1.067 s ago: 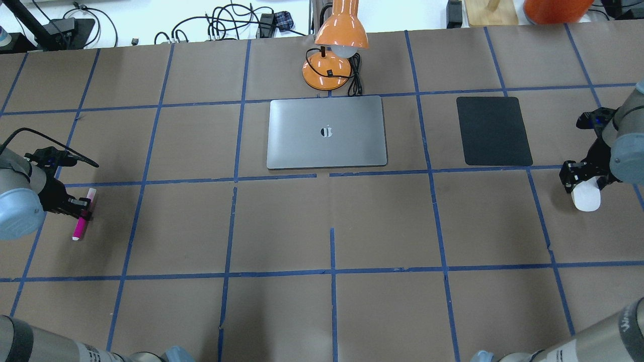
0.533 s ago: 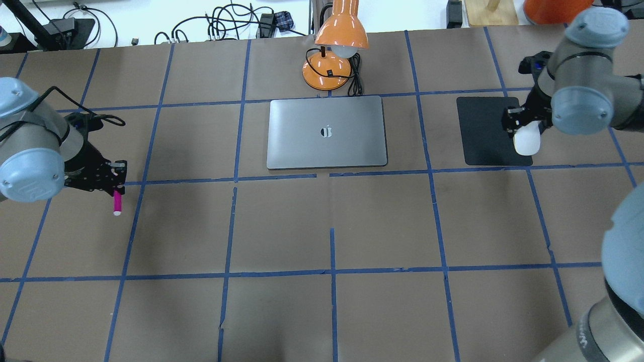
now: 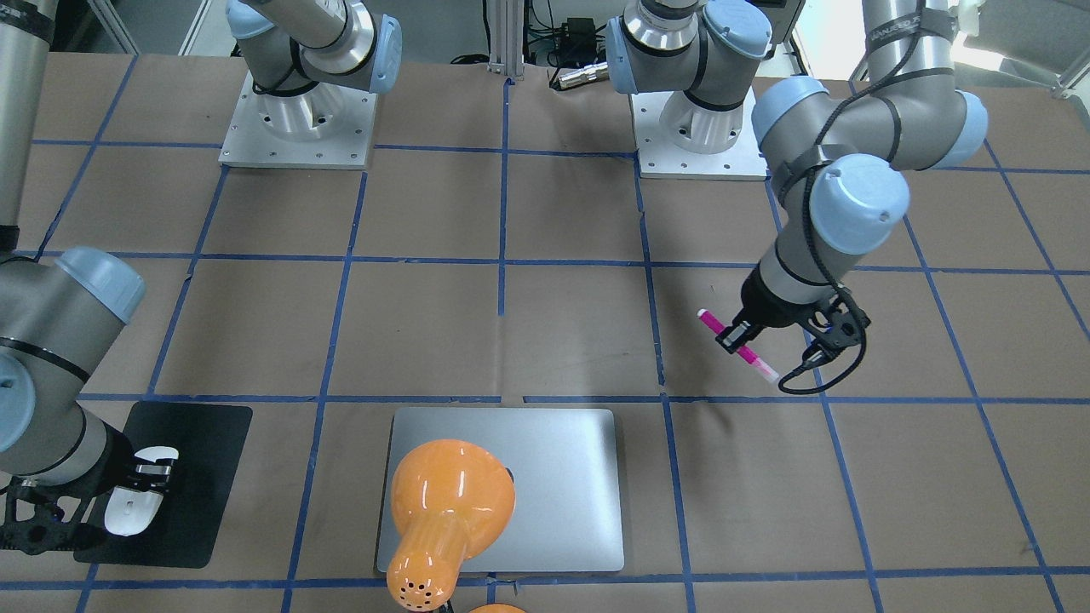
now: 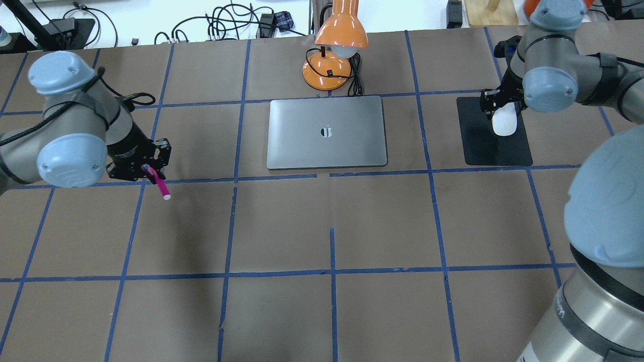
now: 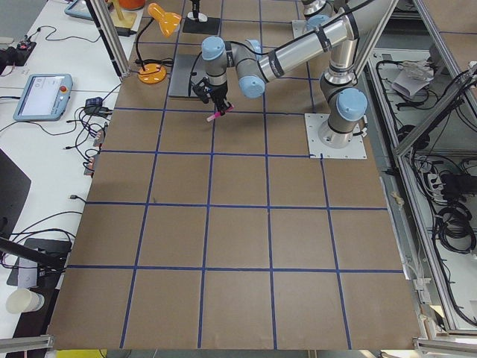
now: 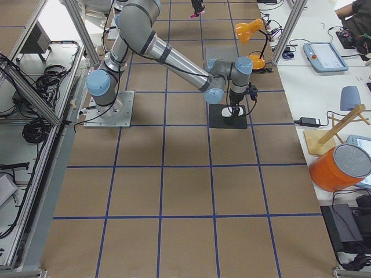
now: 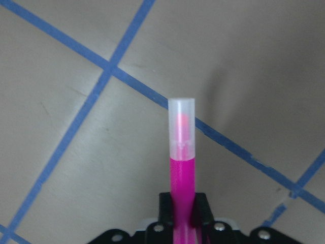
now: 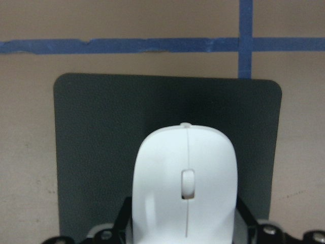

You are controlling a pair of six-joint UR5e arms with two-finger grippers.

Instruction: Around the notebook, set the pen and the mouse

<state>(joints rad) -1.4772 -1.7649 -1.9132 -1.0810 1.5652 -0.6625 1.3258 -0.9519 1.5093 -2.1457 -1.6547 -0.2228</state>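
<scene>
While my arms flank the notebook (image 4: 327, 133), lamp (image 4: 334, 48): orange, just behind its far edge.
Black mat (image 4: 483, 148): right of the notebook, apart from it.
Mouse (image 4: 504, 123): glossy white, grey wheel, over the mat; contact unclear.
My right gripper (image 4: 502, 109): opening around the mouse.
Pen (image 4: 162, 187): magenta, pale cap, tilted, well left of the notebook.
My left gripper (image 4: 148, 170): pinching the pen.

- pen (image 4: 161, 187): magenta-pink, with a pale frosted cap.
- mouse (image 8: 185, 188): glossy white, small grey mark.
- notebook (image 4: 327, 146): silver-grey.
- mat (image 4: 495, 148): plain black.
- lamp (image 4: 341, 30): bright orange.
- tabletop (image 4: 382, 221): brown, gridded with blue tape lines.
</scene>
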